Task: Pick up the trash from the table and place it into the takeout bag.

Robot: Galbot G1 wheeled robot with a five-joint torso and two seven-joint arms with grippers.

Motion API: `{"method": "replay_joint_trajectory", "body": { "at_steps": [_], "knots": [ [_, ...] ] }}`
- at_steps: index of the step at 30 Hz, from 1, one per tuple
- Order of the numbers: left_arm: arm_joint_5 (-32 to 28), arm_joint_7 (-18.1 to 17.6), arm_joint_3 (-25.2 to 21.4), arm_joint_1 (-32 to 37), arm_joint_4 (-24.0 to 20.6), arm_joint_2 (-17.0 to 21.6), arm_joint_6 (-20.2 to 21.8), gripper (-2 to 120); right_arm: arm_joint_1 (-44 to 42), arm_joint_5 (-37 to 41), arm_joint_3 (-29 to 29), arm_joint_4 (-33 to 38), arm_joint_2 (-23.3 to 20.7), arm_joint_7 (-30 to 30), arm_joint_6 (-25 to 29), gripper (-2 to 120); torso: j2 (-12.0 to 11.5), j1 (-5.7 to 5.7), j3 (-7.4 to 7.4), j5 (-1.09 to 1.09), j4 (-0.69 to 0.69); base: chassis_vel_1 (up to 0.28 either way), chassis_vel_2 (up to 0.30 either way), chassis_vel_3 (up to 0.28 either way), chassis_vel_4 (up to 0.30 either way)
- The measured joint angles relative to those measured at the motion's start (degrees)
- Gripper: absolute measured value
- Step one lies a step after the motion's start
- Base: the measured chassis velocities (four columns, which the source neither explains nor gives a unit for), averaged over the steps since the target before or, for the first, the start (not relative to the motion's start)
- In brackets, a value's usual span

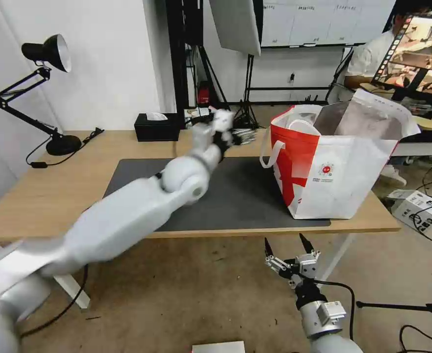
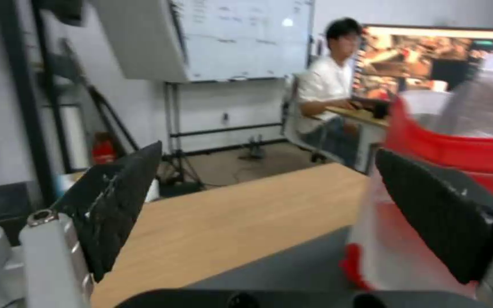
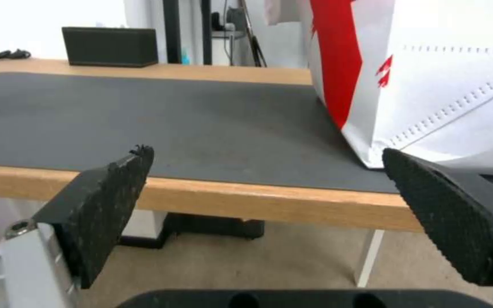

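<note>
Jaws wide, empty: left gripper (image 2: 263, 192), right gripper (image 3: 263, 192).

- White walls (image 1: 113, 63) close the room behind the desk area.
- The floor (image 1: 186, 289) is a mottled brown, with black cables (image 1: 421, 338) trailing across it.
- A black desk lamp (image 1: 39, 93) with a jointed arm stands at the far left.
- A whiteboard (image 1: 318, 22) hangs on the back wall.
- A tripod (image 1: 247, 98) and dark stands rise beside it.
- A lit monitor (image 1: 421, 54) sits on another desk at the far right.
</note>
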Motion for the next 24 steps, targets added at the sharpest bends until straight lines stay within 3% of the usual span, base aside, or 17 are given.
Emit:
{"method": "replay_joint_trajectory", "body": {
  "at_steps": [6, 9, 11, 12, 17, 24],
  "knots": [
    [3.06, 1.48, -7.58, 9.08, -4.46, 5.05, -1.42, 100, 0.00, 0.00, 0.00, 0.00, 0.00, 0.00, 0.00, 100, 0.00, 0.01, 0.00, 0.01, -0.02, 0.000, 0.000, 0.000, 0.000],
    [5.87, 2.24, -14.33, 18.63, -7.43, 7.45, -2.35, 100, 0.00, 0.00, 0.00, 0.00, 0.00, 0.00, 0.00, 100, 0.00, 0.00, 0.00, -0.01, -0.01, 0.000, 0.000, 0.000, 0.000],
    [6.32, 2.40, -15.40, 20.00, -7.81, 7.69, -2.58, 100, 0.00, 0.00, 0.00, 0.00, 0.00, 0.00, 0.00, 100, 0.00, 0.00, 0.00, -0.01, -0.01, 0.000, 0.000, 0.000, 0.000],
    [8.15, 3.16, -19.94, 25.24, -9.10, 8.32, -3.27, 100, 0.00, 0.00, 0.00, 0.00, 0.00, -0.01, 0.00, 100, 0.00, 0.00, 0.00, -0.01, -0.01, 0.000, 0.000, 0.000, 0.000],
    [11.44, 3.71, -26.22, 32.97, -10.68, 8.94, -4.98, 100, 0.00, 0.00, 0.00, 0.00, 0.00, 0.00, 0.00, 100, 0.00, 0.00, 0.00, 0.01, 0.00, 0.000, 0.000, 0.000, 0.000],
    [21.38, 3.84, -36.08, 47.80, -13.29, 7.64, -10.65, 100, 0.00, 0.00, 0.00, 0.00, 0.00, 0.00, 0.00, 100, 0.00, 0.00, 0.00, 0.01, -0.02, 0.000, 0.000, 0.000, 0.000]
  ]
}}
